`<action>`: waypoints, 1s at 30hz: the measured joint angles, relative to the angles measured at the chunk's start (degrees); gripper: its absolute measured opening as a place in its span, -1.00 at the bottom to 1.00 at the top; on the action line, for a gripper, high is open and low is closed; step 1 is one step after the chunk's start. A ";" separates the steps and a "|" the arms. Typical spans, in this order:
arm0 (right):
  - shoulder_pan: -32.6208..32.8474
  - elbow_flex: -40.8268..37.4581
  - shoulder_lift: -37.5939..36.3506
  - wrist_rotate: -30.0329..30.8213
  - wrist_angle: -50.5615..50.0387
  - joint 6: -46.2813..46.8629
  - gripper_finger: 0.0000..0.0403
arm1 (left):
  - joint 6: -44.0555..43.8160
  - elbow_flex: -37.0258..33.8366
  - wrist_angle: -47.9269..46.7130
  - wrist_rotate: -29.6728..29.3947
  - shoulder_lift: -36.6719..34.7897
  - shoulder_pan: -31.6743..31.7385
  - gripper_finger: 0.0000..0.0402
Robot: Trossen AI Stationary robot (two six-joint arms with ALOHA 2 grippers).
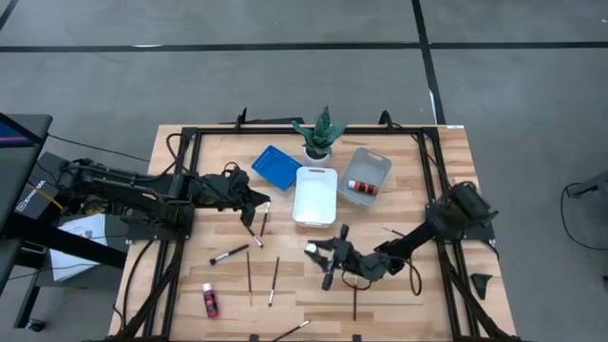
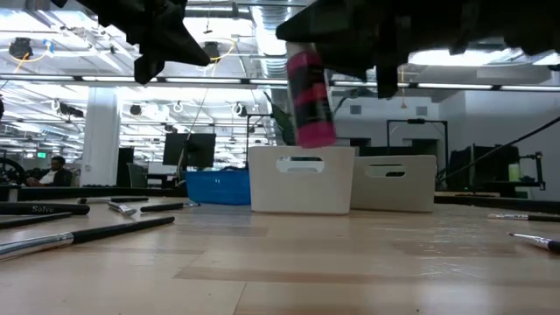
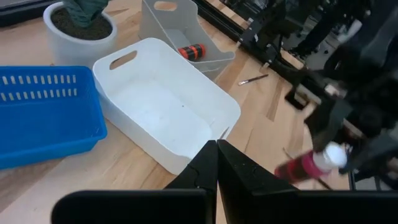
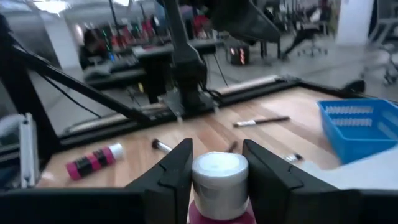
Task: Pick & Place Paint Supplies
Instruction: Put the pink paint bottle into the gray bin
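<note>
Right gripper (image 4: 217, 171): fingers clamped on the white cap of a pink bottle (image 2: 308, 96), held in the air just in front of the white tray (image 1: 315, 196), on the side away from the plant
Left gripper (image 3: 216, 163): fingers pressed together, holding nothing, hanging beside the white tray on the blue tray's side
Bottles, counted: three: the held one; a second pink bottle (image 1: 210, 300) lying on the table well away from the white tray, toward the left arm's front corner; a red bottle (image 1: 361, 187) lying inside the grey tray (image 1: 367, 175)
Trays, counted: three: white in the middle, blue tray (image 1: 276, 166) touching or just beside one side of it, grey just beside the other
Brushes (image 1: 229, 254): about eight countable in the high view, scattered on the table in front of the white tray, most toward the left arm; none in a tray
Plant (image 1: 319, 133): one, in a white pot, just behind the white tray
</note>
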 joint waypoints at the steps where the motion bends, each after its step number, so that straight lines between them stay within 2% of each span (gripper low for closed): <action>1: 0.00 0.00 1.79 -0.24 3.98 -1.64 -0.44 | -0.31 0.00 -0.06 -0.39 0.00 0.00 -1.00; 5: -0.07 0.00 7.43 -0.44 15.74 -7.01 -0.43 | -2.28 0.00 -0.86 -1.50 0.00 0.02 -1.00; 8: -0.05 0.00 9.57 -0.73 19.66 -8.62 -0.43 | -3.59 0.00 -0.79 -2.68 0.00 0.04 -1.00; 15: -0.03 -1.29 12.26 -1.89 20.89 -8.33 -0.43 | -4.06 0.00 -0.76 -4.39 0.00 0.04 -1.00; 30: 0.00 -7.70 12.35 -2.38 23.73 -8.62 -0.43 | -5.09 0.00 -0.79 -4.59 0.00 0.04 -1.00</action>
